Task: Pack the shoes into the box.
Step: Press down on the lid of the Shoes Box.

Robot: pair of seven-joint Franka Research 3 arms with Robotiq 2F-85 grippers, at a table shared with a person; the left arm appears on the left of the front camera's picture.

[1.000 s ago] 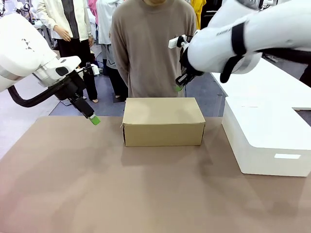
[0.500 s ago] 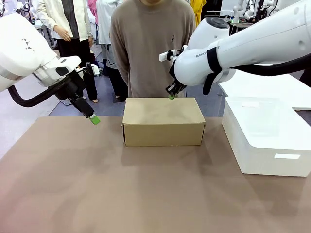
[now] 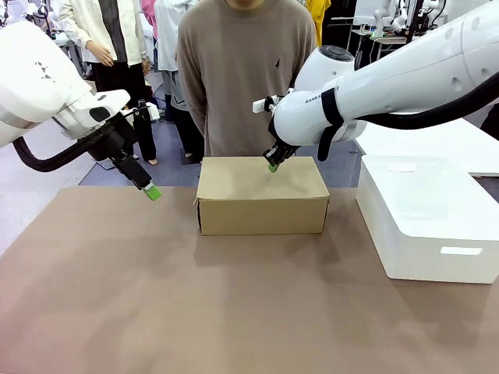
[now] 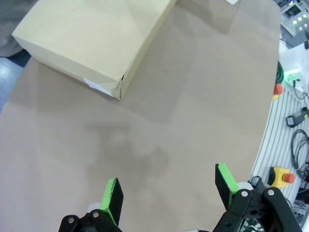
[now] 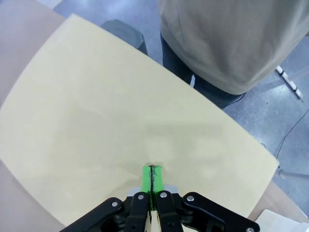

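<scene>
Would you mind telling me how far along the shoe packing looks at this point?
Looks nearly finished: the box sits closed on the table, lid flat. In hand: the right gripper, shut and empty, is over the middle of the lid, perhaps pressing it down. The left gripper hangs open, apart from the box. Left: probably withdrawing; the contents are hidden.

Plenty of bare table [image 3: 195, 312] in front of the closed box [image 3: 261, 204] and to its left, but the white block [image 3: 429, 226] crowds the right side and a person [image 3: 242, 70] stands right behind it.
</scene>
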